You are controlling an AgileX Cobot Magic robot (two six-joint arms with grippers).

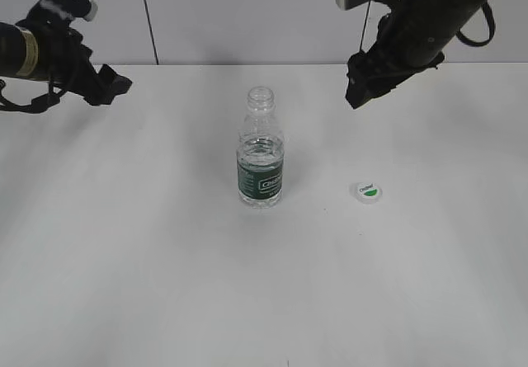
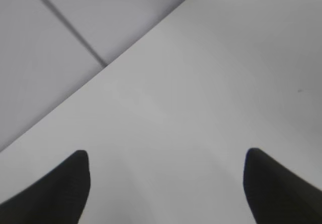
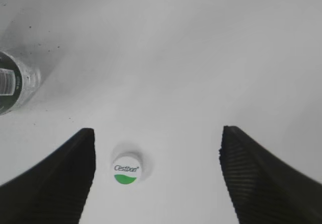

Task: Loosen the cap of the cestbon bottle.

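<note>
The cestbon bottle (image 1: 261, 152) stands upright in the middle of the white table with its threaded neck bare; its edge also shows in the right wrist view (image 3: 12, 83). The white cap (image 1: 368, 191) with a green mark lies flat on the table to the bottle's right, apart from it, and shows in the right wrist view (image 3: 126, 169). My right gripper (image 1: 360, 95) is open and empty, held high above the cap (image 3: 157, 156). My left gripper (image 1: 111, 87) is open and empty, raised at the far left, over bare table (image 2: 166, 176).
The white table (image 1: 165, 260) runs to a grey wall with a dark vertical seam (image 1: 148, 16) behind. The table's back edge shows in the left wrist view (image 2: 151, 30).
</note>
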